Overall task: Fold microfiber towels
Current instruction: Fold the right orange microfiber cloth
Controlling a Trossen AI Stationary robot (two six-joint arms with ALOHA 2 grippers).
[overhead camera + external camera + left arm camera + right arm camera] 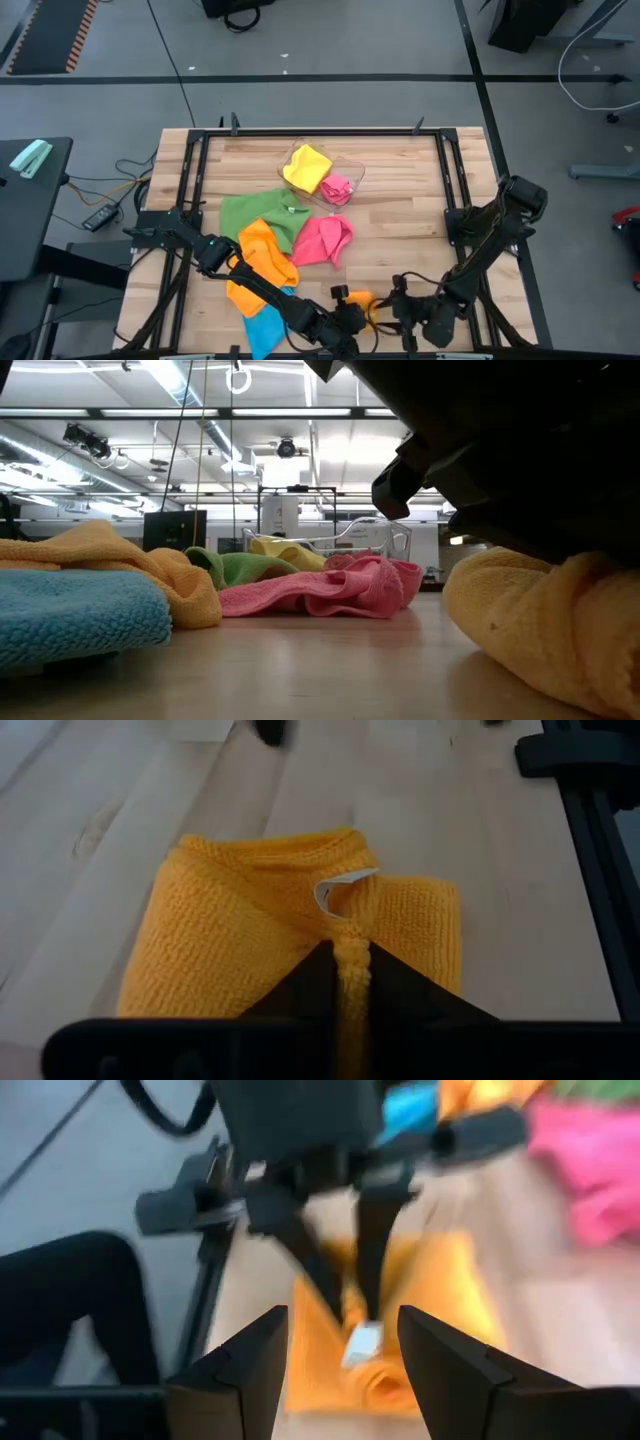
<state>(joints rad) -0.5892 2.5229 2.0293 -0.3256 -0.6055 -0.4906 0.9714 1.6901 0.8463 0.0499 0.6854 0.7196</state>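
Microfiber towels are spread over the wooden table [420, 190], and one golden-yellow towel [300, 935] is seen at the near edge of the table between the two grippers. A narrow pinch of its fabric is caught between the fingers of the left gripper [350, 982], just below a small white label [340, 888] sewn into the cloth; the jaws are drawn close on that fold. The right gripper [342, 1348] is held just beside the same towel, its fingers spread apart with nothing gripped between them, and the left gripper is seen beyond them from its wrist view.

A blue towel [265, 325] is lain next to the left arm, with an orange towel [262, 262] partly over it. Further in, a green towel [255, 210] is laid flat, touching the orange one, and a crumpled pink towel [322, 240] is set just beside it. At the far side, a clear plastic tray [352, 172] is seen holding a bright yellow towel [306, 167] and a smaller pink towel [337, 187].
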